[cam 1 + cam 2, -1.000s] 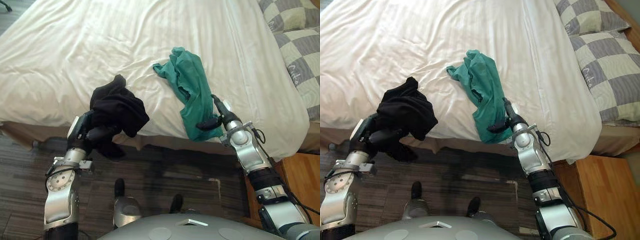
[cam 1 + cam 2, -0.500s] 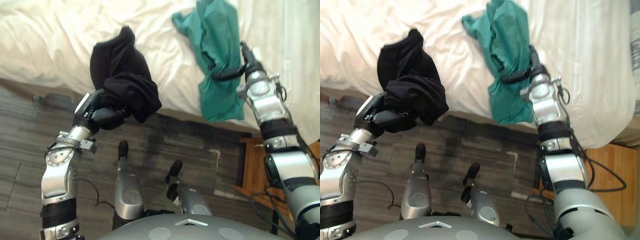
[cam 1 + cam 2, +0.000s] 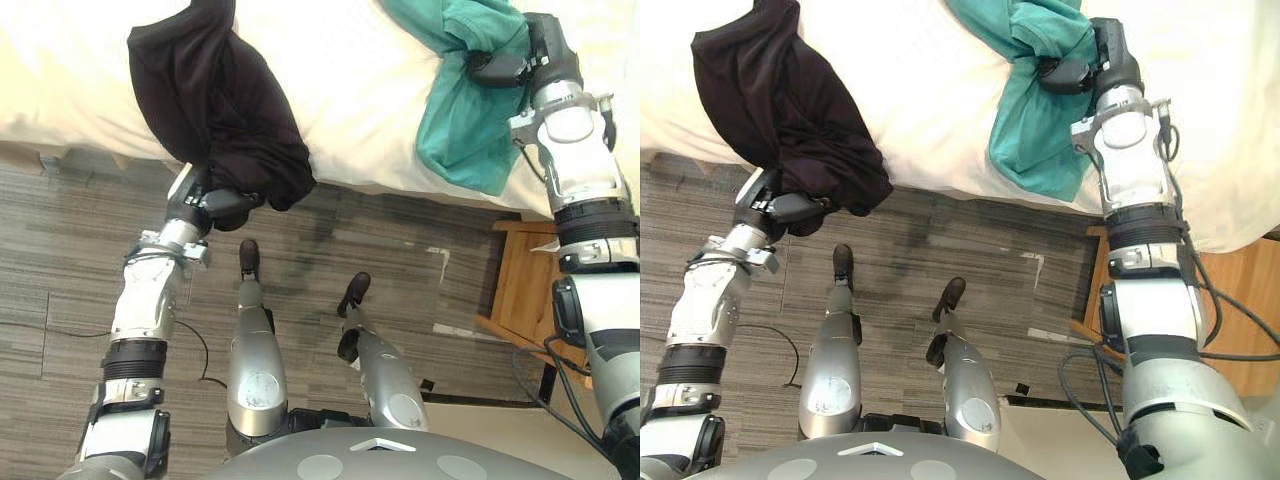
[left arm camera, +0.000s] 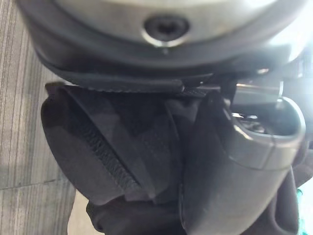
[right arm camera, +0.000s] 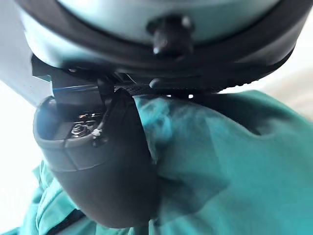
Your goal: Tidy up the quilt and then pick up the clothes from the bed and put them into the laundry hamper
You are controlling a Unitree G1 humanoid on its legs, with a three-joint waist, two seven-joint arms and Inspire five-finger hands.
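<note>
Left robot hand (image 3: 218,205) was clenched on the black garment (image 3: 210,95). Right robot hand (image 3: 515,62) was clenched on the teal garment (image 3: 462,135). Both garments draped over the edge of the bed (image 3: 60,110). The quilt (image 3: 350,90) appeared smoothed. Transfer to the hamper was judged not yet done. No legible writing was noted.

Bright even light, white quilt (image 3: 350,100) blown out (glare), soft shadows on floor (image 3: 60,300)
</note>
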